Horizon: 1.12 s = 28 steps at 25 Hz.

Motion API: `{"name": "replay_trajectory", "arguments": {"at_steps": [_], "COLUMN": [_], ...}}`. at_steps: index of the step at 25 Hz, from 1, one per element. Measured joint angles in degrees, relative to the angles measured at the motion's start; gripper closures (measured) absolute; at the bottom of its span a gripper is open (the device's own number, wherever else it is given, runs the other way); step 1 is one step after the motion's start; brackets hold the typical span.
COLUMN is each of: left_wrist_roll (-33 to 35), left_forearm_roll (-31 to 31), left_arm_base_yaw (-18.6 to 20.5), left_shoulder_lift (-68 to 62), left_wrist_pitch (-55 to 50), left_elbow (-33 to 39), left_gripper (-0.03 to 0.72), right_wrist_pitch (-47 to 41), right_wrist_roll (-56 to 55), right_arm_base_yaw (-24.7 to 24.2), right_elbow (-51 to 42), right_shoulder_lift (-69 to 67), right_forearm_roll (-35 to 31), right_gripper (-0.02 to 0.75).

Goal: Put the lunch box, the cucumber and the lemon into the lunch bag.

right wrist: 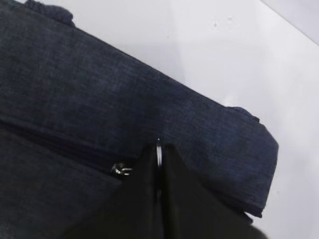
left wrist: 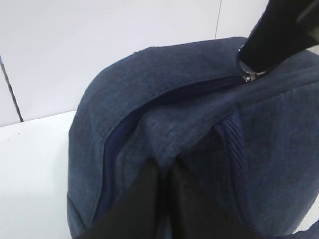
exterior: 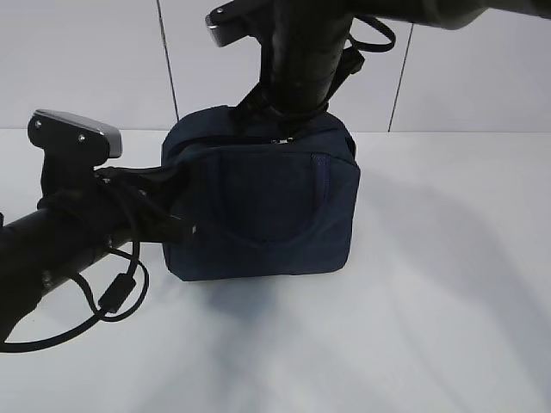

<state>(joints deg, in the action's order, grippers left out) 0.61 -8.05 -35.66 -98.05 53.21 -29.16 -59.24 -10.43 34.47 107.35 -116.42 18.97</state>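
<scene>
Meanwhile the lunch bag (exterior: 263, 206) is sitting upright on the white bench (exterior: 448, 301); the right claw (right wrist: 158, 152) is pinching its silver zipper ring (right wrist: 158, 149), the left claw (left wrist: 164, 172) is gripping its side fabric.

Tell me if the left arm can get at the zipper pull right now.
Probably not: the left gripper is shut on the lunch bag fabric at its side, and the right gripper already pinches the zipper pull.
</scene>
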Motion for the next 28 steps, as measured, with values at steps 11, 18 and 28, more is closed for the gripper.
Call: {"name": "replay_trajectory", "arguments": {"at_steps": [11,18,28], "left_wrist_roll": [0.0,0.0,0.0], "left_forearm_roll": [-3.49,-3.75,-3.75], "left_arm_base_yaw": [0.0,0.0,0.0], "left_shoulder_lift": [0.0,0.0,0.0], "left_wrist_pitch": [0.09,0.36,0.4], "left_elbow": [0.0,0.0,0.2], "left_gripper": [0.678,0.678,0.678], "right_wrist_pitch": [-0.26,-0.85,-0.47], "right_wrist_roll": [0.56,1.27,1.7], "right_arm_base_yaw": [-3.6,-5.42,-6.49], "right_elbow": [-0.13,-1.43,-4.63], "right_shoulder_lift": [2.2,2.78,4.07], "right_forearm_roll": [0.1,-0.13,1.36], "right_gripper": [0.718,0.718,0.718]}}
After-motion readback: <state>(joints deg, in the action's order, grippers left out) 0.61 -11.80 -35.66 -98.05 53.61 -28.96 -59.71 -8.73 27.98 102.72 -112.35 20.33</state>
